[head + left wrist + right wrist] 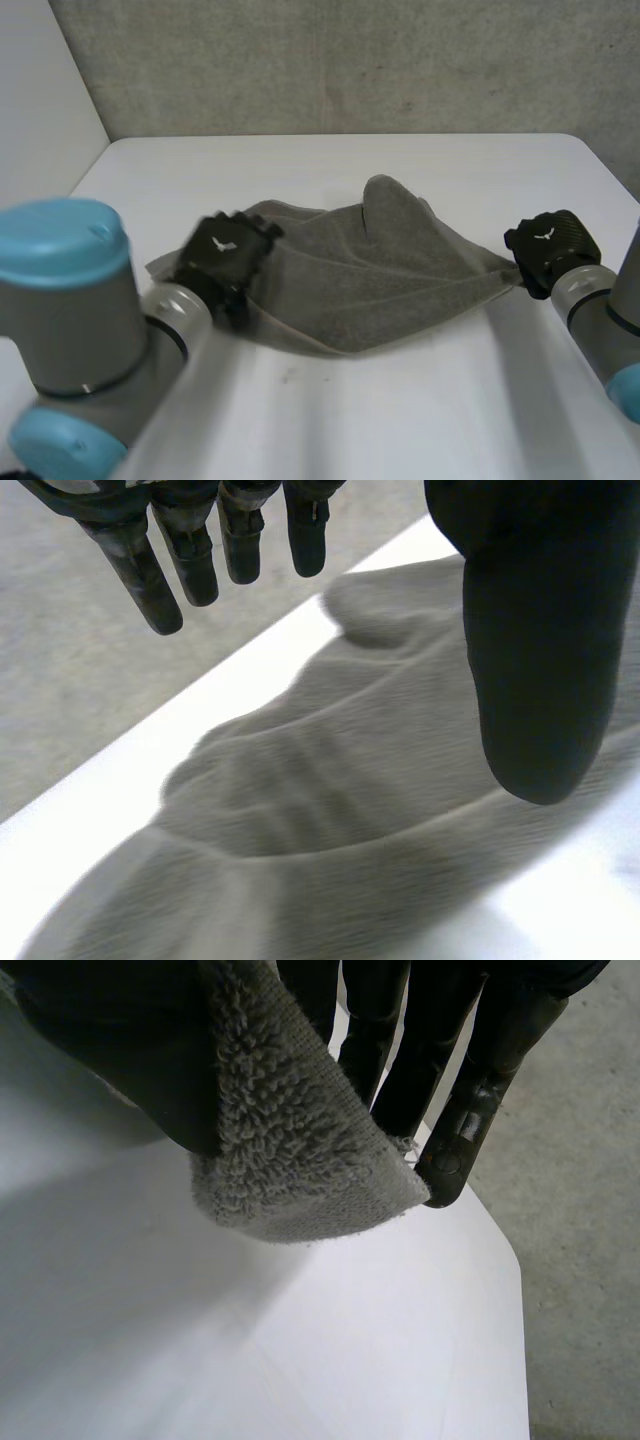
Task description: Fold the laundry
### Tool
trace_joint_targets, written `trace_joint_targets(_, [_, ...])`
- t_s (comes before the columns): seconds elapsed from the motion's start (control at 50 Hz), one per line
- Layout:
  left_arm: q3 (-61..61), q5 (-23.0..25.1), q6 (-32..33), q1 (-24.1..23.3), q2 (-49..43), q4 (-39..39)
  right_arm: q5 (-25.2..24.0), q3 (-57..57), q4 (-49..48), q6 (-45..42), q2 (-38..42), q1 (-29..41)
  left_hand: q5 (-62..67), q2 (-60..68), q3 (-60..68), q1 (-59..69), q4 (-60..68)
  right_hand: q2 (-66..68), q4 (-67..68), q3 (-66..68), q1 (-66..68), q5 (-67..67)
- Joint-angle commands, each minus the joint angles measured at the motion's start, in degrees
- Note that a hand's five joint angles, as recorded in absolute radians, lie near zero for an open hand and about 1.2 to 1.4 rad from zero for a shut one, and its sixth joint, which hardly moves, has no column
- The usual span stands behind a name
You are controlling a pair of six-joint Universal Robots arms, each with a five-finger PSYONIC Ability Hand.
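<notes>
towel (pixel 370 280) | grey terry, rumpled | lying mid table (pixel 400 400) | far edge humped | right corner raised off it

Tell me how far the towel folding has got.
Done: nothing tidy yet; the grey towel lies rumpled on the white table. In hand: the right robot hand pinches one towel corner, and the left robot hand hovers open over the opposite end. Left: spreading it flat and making every fold.

The right hand (pixel 487 1055) pinches a grey towel (pixel 290 1150) corner between thumb and fingers, over the white table (pixel 300 1340).
</notes>
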Motion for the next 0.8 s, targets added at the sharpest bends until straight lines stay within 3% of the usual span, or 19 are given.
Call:
trace_joint_targets(0.02, [0.7, 10.6, 0.3, 12.1, 0.1, 0.2, -3.4, 0.8, -2.6, 0.1, 0.4, -2.6, 0.2, 1.6, 1.5, 1.2, 1.6, 12.6, 11.7, 12.2, 24.6, 13.9])
trace_joint_targets(0.1, [0.8, 20.3, 0.5, 17.5, -1.4, 0.6, -3.7, 1.1, -3.6, 0.1, 0.8, -2.6, 4.4, 5.8, 5.7, 5.3, 5.8, 12.6, 11.7, 12.2, 24.6, 13.9])
trace_joint_targets(0.2, [3.5, 23.4, 0.8, 18.9, -6.2, 0.7, -3.7, 1.5, -3.7, 0.1, 1.5, -2.2, 17.1, 18.4, 18.3, 18.0, 18.4, 12.6, 11.7, 12.2, 24.6, 13.9])
trace_joint_targets(0.4, [11.9, 22.8, 4.5, 19.0, -15.4, 0.0, -3.7, 2.1, -3.6, -0.1, 2.1, -1.9, 20.3, 21.7, 21.5, 21.2, 21.6, 12.6, 11.7, 12.2, 24.6, 13.9])
trace_joint_targets(0.54, [14.9, 16.7, 9.1, 18.9, -19.7, 0.2, -3.7, 2.4, -3.7, -0.5, 2.3, -1.9, 21.8, 23.2, 23.0, 22.7, 23.1, 12.6, 11.7, 12.2, 24.6, 13.9])
trace_joint_targets(0.8, [15.4, 14.1, 12.5, 18.8, -21.6, 0.1, -3.8, 2.6, -3.7, -0.8, 2.5, -1.9, 24.5, 25.8, 25.7, 25.4, 25.8, 12.6, 11.7, 12.2, 24.6, 13.9])
